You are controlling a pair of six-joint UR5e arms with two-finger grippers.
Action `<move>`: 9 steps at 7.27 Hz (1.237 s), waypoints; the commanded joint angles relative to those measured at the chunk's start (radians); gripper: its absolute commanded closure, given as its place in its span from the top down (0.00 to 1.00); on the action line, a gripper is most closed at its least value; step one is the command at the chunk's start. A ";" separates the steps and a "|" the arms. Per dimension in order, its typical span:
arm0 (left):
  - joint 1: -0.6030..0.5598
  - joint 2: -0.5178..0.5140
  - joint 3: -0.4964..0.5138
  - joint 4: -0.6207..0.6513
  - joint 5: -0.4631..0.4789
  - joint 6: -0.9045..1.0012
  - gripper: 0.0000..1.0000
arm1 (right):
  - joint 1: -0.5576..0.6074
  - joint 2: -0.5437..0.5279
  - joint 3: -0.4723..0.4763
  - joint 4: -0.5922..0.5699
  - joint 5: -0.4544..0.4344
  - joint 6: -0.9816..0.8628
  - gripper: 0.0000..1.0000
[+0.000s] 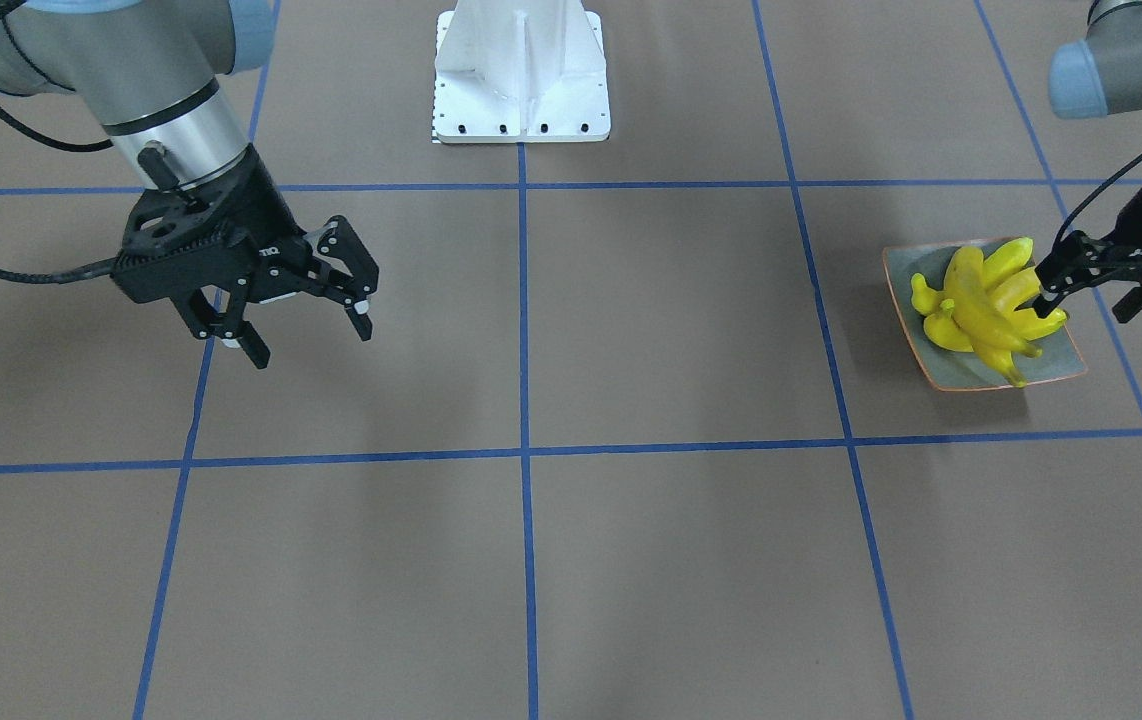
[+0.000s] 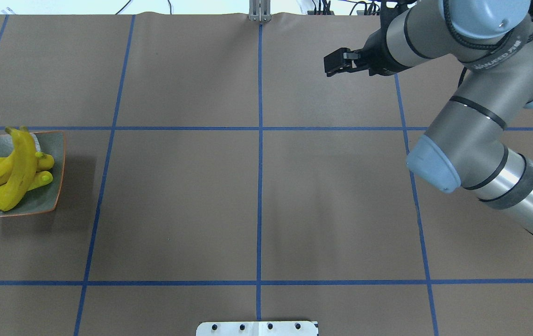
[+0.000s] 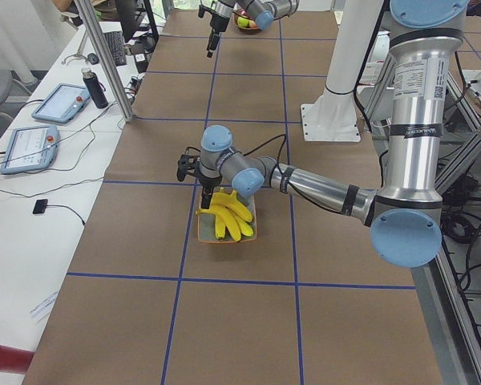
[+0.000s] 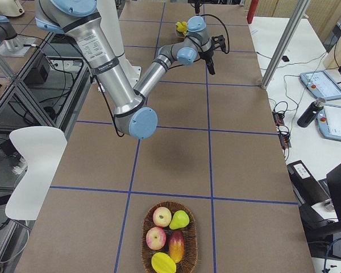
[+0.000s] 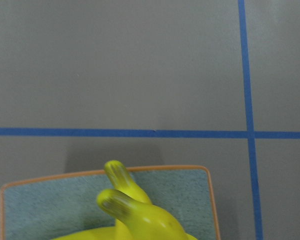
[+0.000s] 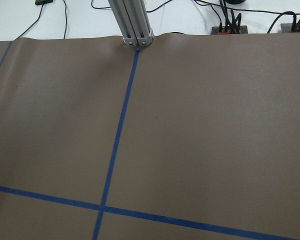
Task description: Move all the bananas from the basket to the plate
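Note:
Several yellow bananas lie piled on the square grey-green plate, also seen in the overhead view as bananas on the plate. My left gripper hangs open just beside the pile at the plate's edge, fingertips well above the bananas, nothing held. The left wrist view looks down on banana tips and the plate. My right gripper hovers open and empty over bare table, far from the plate. The basket sits at the table's other end; no banana shows in it.
The basket holds apples, a pear and other fruit. The white robot base stands at the table's middle edge. A metal post rises at the far edge. Blue tape lines grid the brown table.

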 commanded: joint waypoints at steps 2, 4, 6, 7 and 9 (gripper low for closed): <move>-0.253 0.001 -0.001 0.293 -0.077 0.468 1.00 | 0.227 -0.059 0.007 -0.179 0.216 -0.276 1.00; -0.355 -0.005 0.003 0.481 -0.079 0.626 1.00 | 0.307 -0.089 -0.001 -0.345 0.264 -0.496 1.00; -0.374 0.010 0.049 0.490 -0.079 0.703 1.00 | 0.384 -0.115 0.001 -0.533 0.294 -0.734 1.00; -0.376 0.042 0.052 0.503 -0.080 0.693 1.00 | 0.420 -0.170 -0.002 -0.550 0.295 -0.831 1.00; -0.415 0.052 0.059 0.484 -0.091 0.697 1.00 | 0.503 -0.291 -0.005 -0.543 0.303 -0.972 1.00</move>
